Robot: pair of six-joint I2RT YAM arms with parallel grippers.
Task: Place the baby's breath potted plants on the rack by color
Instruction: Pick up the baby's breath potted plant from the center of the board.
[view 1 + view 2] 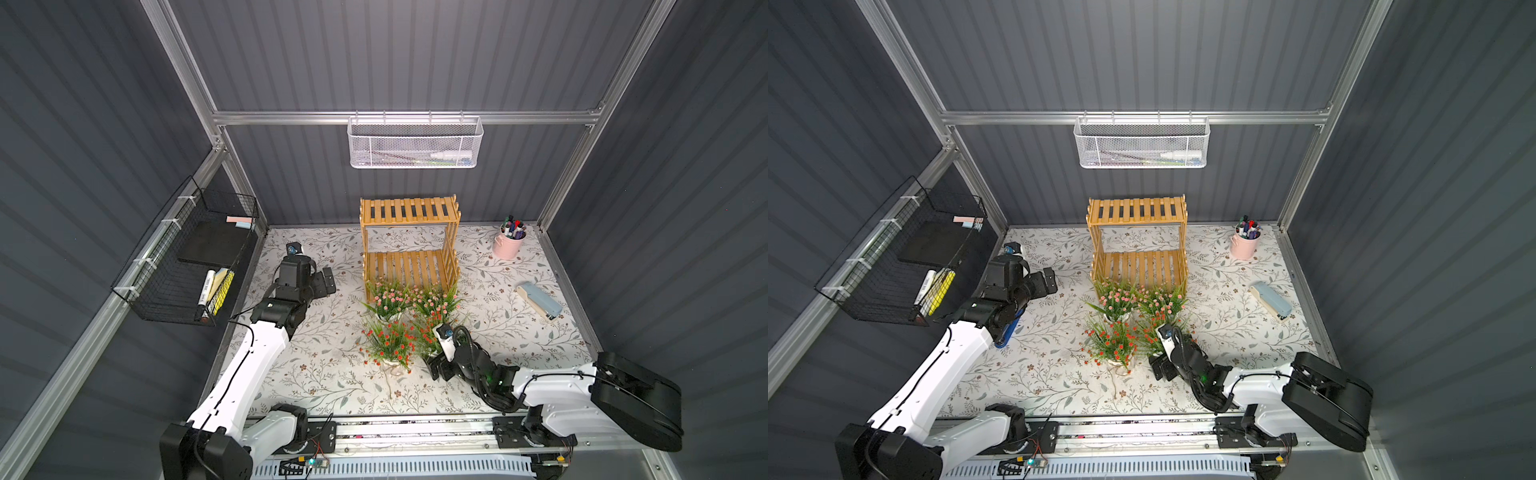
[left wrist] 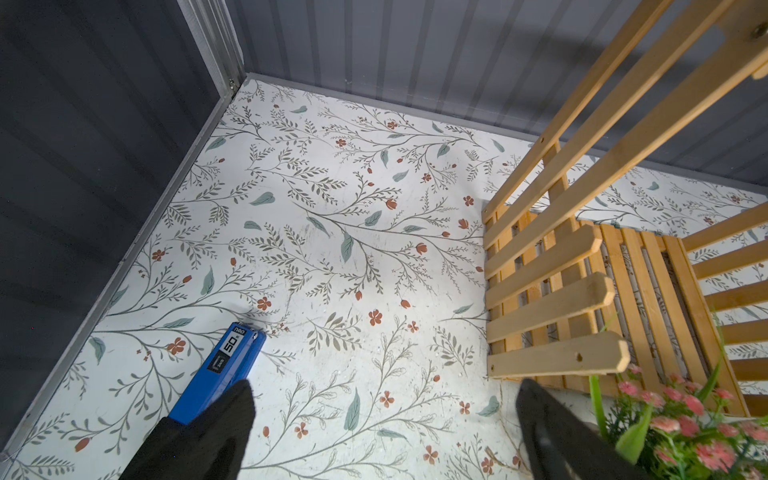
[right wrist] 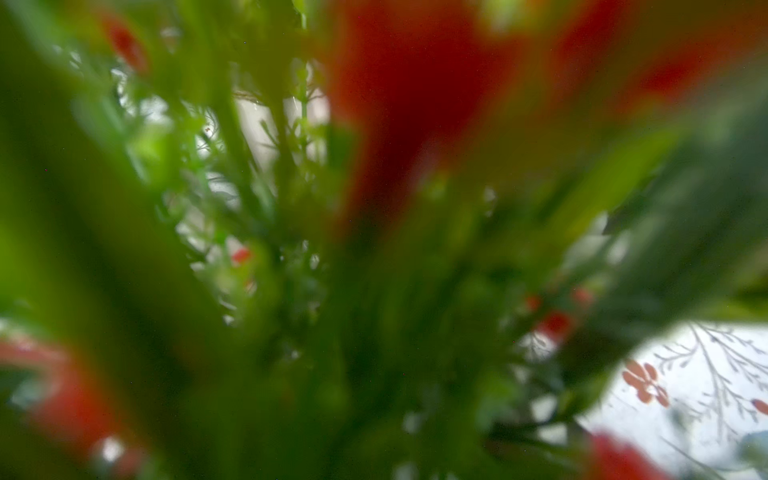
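The left pincer (image 1: 329, 283) hovers over the flower-printed table (image 1: 316, 374), wide open and holding nothing; in the left wrist view its black fingers (image 2: 216, 419) stand far apart. The right pincer (image 1: 433, 363) sits low among the spiky green leaves of a red plant (image 1: 423, 332); I cannot tell whether it grips anything. Another red plant (image 1: 390, 338), a pink plant (image 1: 388, 297) and a second pink plant (image 1: 436, 301) crowd together on the table, just in front of the slatted, honey-coloured wooden rack (image 1: 409, 210).
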